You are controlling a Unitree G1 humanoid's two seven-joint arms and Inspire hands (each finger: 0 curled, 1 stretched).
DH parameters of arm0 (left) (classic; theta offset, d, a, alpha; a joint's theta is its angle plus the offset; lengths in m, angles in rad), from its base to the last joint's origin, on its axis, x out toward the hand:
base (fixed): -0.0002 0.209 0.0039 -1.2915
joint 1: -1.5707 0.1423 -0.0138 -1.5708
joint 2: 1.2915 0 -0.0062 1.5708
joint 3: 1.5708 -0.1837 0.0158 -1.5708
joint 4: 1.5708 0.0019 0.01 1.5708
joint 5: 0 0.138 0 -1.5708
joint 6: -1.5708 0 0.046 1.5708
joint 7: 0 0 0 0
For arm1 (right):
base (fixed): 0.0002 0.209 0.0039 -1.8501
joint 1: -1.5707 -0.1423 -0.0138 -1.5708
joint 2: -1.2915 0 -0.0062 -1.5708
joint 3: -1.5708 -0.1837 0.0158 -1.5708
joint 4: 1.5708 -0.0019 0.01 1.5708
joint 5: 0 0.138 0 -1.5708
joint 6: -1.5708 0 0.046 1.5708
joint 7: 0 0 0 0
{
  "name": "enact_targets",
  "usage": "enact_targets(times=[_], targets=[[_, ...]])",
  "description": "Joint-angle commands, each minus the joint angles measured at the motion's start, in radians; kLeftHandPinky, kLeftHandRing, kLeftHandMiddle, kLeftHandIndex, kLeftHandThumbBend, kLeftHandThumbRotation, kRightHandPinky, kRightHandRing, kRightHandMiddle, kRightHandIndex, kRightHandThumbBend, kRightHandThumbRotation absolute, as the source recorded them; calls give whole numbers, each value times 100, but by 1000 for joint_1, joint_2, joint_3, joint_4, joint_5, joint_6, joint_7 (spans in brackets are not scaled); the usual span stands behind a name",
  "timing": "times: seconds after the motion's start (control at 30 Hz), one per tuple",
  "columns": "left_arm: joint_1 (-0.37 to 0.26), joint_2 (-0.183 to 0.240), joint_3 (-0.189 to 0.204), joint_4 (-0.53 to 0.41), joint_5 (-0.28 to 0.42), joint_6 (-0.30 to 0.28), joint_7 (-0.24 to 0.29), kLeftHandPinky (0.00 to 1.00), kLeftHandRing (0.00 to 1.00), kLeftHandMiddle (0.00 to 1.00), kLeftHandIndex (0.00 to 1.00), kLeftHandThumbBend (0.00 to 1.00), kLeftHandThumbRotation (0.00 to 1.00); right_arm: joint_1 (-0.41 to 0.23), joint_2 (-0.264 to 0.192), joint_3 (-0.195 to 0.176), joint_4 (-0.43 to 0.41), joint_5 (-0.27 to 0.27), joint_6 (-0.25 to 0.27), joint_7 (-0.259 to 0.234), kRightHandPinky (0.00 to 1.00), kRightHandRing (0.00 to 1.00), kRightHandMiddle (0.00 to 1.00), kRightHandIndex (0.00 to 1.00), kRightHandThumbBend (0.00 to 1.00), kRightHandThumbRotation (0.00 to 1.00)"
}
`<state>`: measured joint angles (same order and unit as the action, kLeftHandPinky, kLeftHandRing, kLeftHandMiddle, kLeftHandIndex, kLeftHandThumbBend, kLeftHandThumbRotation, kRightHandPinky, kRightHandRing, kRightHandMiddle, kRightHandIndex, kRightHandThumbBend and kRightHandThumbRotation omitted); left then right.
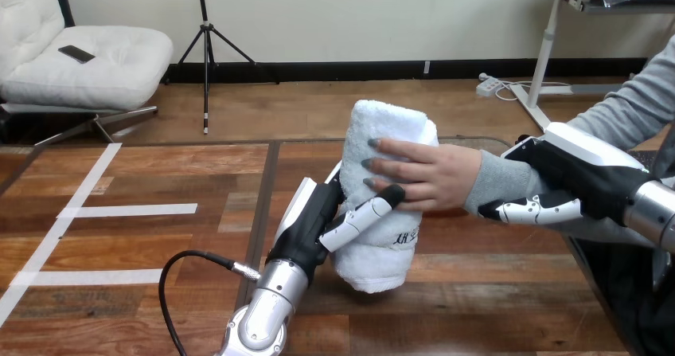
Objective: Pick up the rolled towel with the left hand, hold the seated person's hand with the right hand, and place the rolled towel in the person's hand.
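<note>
Fingers (362, 217) of the left hand (306, 232) are loosely open round the rolled towel (374, 256), which is held upright and lifted clear of the bench (159, 244), near the middle of the view. The person's hand (426, 173) is laid flat against the towel's right side, its fingers spread across the cloth just above the robot's thumb. Further right, the person's wrist (501, 182), in a grey sleeve, is clasped by the right hand (593, 181), whose white back lies over the sleeve and whose fingers are curled beneath it.
</note>
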<state>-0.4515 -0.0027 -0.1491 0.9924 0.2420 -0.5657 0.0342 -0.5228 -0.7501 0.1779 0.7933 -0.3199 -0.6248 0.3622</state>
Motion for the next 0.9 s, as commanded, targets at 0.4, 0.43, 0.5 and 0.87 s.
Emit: enact_targets(times=[0.4,0.43,0.5,0.87], targets=[[-21,14,8,-51,-4,-10,12,94,98,96,95,100,84,-88,18,-52,-48,57,-2,20,39,44,48,50,61,58],[-21,14,8,-51,-4,-9,13,94,98,96,95,100,84,-87,18,-52,-49,58,0,21,40,44,49,50,62,58],[-21,15,7,-52,-1,-12,18,94,98,96,95,100,84,-87,18,-53,-49,63,-1,24,41,45,49,51,63,59],[-16,15,11,-60,-5,-13,22,94,98,96,95,100,86,-89,17,-54,-49,80,8,54,48,52,55,57,64,62]])
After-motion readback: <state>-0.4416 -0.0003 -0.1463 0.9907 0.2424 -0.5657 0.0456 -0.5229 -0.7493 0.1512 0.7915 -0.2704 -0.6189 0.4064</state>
